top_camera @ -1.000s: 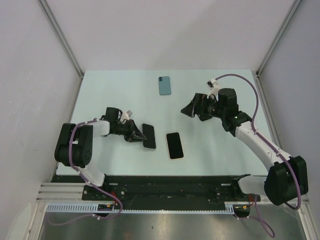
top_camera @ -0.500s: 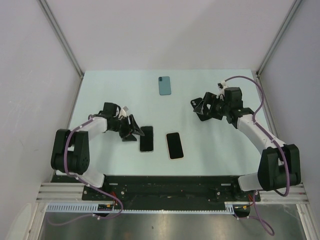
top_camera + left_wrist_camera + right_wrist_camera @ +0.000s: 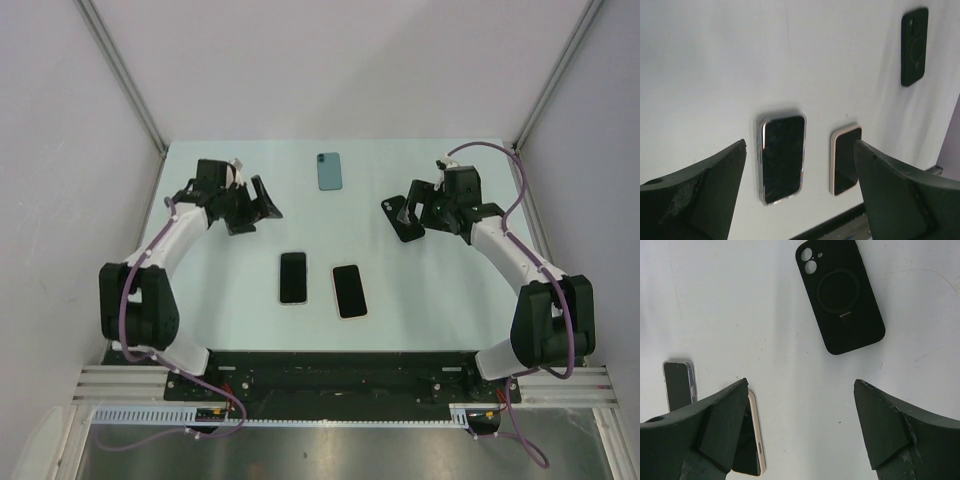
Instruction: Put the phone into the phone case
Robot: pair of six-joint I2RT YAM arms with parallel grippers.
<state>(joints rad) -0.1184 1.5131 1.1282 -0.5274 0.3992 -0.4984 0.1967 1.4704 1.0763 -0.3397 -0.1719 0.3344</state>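
Note:
A dark-screened phone with a clear shiny rim point(image 3: 293, 278) point(image 3: 782, 157) lies flat near the table's front. Beside it, to the right, lies a second phone with a beige edge point(image 3: 348, 290) point(image 3: 845, 160) point(image 3: 752, 440). A black phone case point(image 3: 400, 220) point(image 3: 840, 295) point(image 3: 914, 45) lies back up at the right, showing its camera cut-outs and ring. My left gripper point(image 3: 266, 204) point(image 3: 800, 145) hangs open at the back left, well away from the phones. Just right of the black case my right gripper point(image 3: 414, 206) point(image 3: 800, 382) is open and holds nothing.
A blue phone or case point(image 3: 329, 171) lies at the back middle of the pale table point(image 3: 220, 300). White walls with metal posts close in the left, right and back. The arm bases and a black rail run along the front edge.
My left gripper opened, let go of the clear-rimmed phone and pulled back to the far left. The phone now lies straight. My right gripper drew back to the right, uncovering the black case.

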